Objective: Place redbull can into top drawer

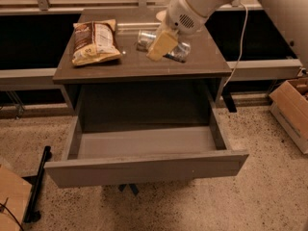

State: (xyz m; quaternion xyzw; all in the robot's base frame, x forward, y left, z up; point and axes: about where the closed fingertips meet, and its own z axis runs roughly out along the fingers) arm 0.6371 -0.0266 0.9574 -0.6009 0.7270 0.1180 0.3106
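The redbull can (180, 51) is a shiny silver can held sideways in my gripper above the cabinet top, right of centre. My gripper (162, 45) is at the end of the white arm that reaches in from the upper right. It is around the can's middle and covers part of it, so only the two ends of the can show. The top drawer (144, 142) is pulled wide open below the cabinet top. Its grey floor is bare and its flat front panel (144, 168) faces the camera.
A brown-yellow chip bag (94, 42) lies on the left of the cabinet top (96, 69). A beige bowl edge (160, 16) shows behind the arm. A cardboard box (293, 109) stands on the floor at right, and a black stand (37, 186) at lower left.
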